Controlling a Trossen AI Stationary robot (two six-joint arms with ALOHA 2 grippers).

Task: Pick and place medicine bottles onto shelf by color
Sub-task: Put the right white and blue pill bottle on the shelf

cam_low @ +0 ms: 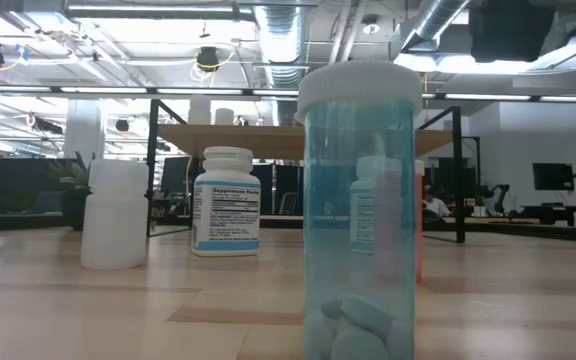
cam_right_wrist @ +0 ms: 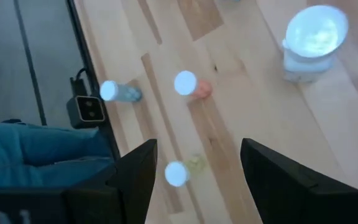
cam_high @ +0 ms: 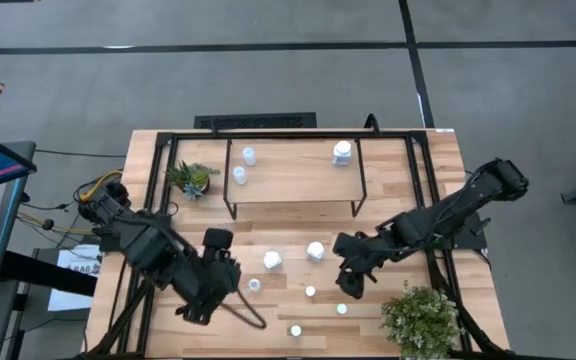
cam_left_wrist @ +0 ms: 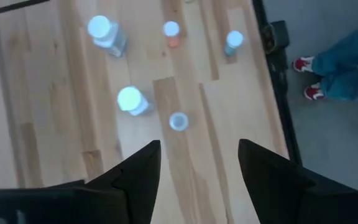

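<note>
Three medicine bottles [cam_high: 342, 152] already stand on the shelf [cam_high: 293, 180] and six wait on the worktop [cam_high: 288, 310], so with the left tool [cam_high: 208, 290] and right tool [cam_high: 353, 283] hovering open-fingered and empty, next comes descending on one.

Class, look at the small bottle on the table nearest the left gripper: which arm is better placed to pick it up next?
Left, probably. The left gripper hovers open beside that small bottle, which sits just ahead of its fingers in its wrist view. The right gripper is farther off, nearer other bottles.
</note>
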